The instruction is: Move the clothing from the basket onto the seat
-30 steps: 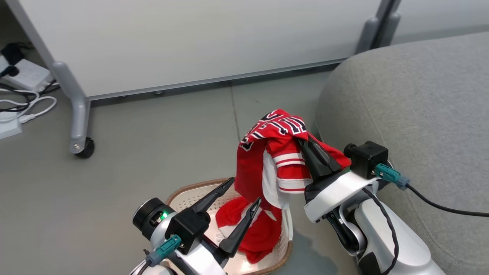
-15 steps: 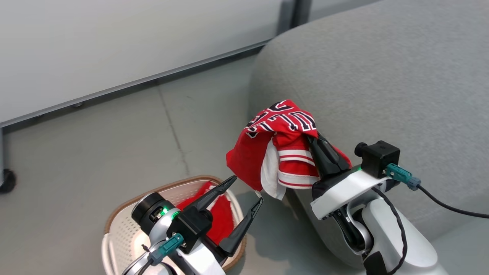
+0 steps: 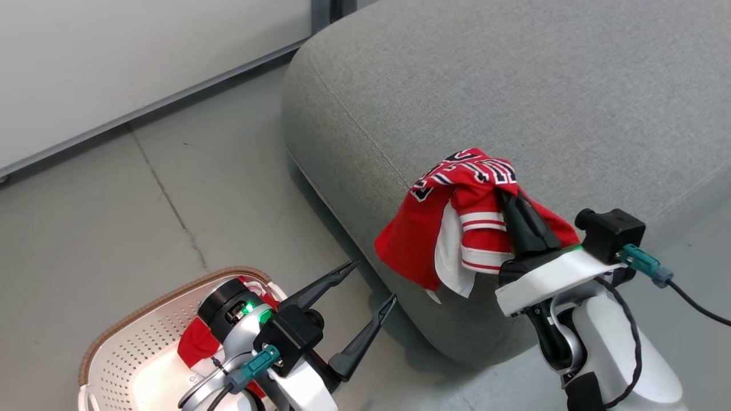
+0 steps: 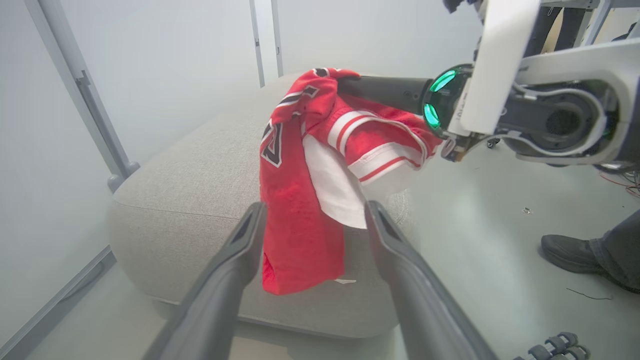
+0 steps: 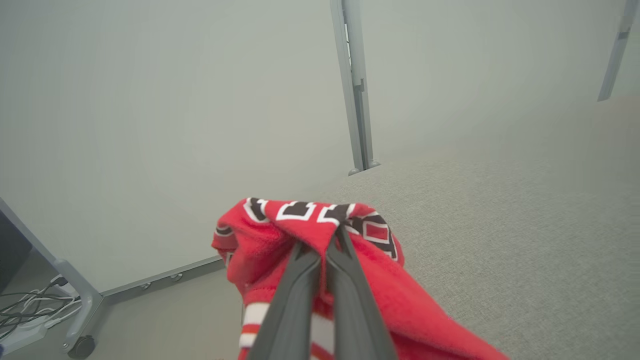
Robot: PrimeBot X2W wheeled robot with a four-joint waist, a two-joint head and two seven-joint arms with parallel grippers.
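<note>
My right gripper [image 3: 502,193] is shut on a red jersey [image 3: 451,228] with black white-edged letters, holding it in the air above the front edge of the grey seat [image 3: 514,97]. The jersey [image 4: 305,165] hangs down in folds, its white lining showing. In the right wrist view the shut gripper [image 5: 332,234] pinches the bunched jersey [image 5: 300,225] over the seat [image 5: 500,225]. My left gripper [image 3: 374,281] stands open over the floor beside the basket [image 3: 125,319], nothing between its fingers. A red piece of clothing [image 3: 197,345] lies in the basket, partly hidden by my left wrist.
A pale grey partition panel [image 3: 114,57] stands behind the floor at the upper left, its post [image 5: 355,100] near the seat's far corner. A person's shoe [image 4: 565,252] rests on the floor at the right in the left wrist view. Cables [image 5: 30,305] lie by the panel's wheeled foot.
The head camera has swung right, so the seat takes up more of the view and the basket sits lower left. My right gripper has carried the jersey out of the basket to over the seat's edge.
</note>
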